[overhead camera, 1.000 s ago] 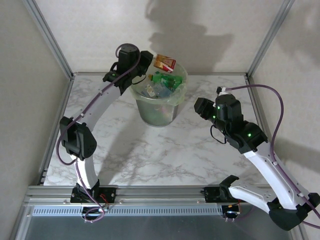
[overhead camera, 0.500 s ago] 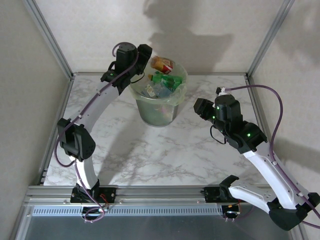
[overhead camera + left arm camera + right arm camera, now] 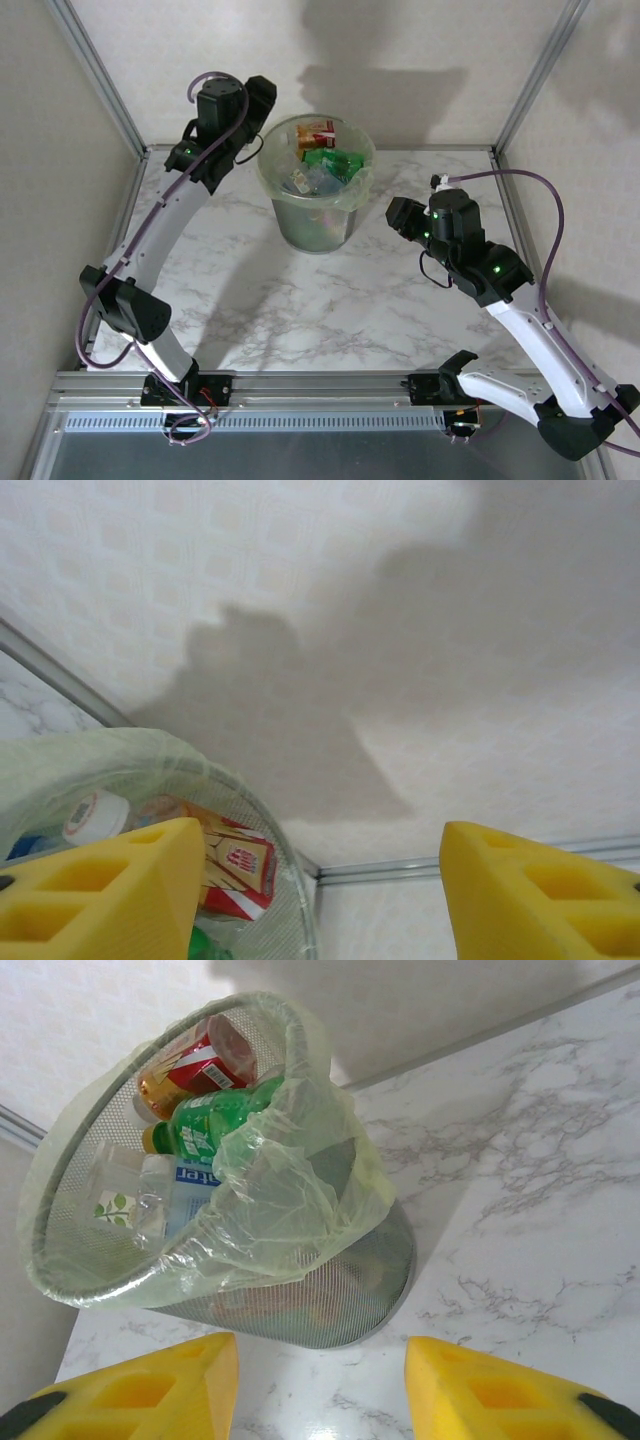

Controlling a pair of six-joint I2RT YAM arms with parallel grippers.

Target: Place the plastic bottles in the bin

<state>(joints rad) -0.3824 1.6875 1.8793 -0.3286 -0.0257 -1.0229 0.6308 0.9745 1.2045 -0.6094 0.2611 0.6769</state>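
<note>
Red-labelled bottle (image 3: 316,132) is now lying in the mesh bin (image 3: 315,228), no longer hanging from my left gripper (image 3: 320,880).
My left gripper is standing wide open and empty, having swung back to the bin's left. My right gripper (image 3: 320,1380) is waiting where it was, at the bin's right, fingers parted on nothing. Green and clear plastic bottles (image 3: 215,1120) are crowding the pale-green liner (image 3: 290,1190), on the marble table (image 3: 300,310).
</note>
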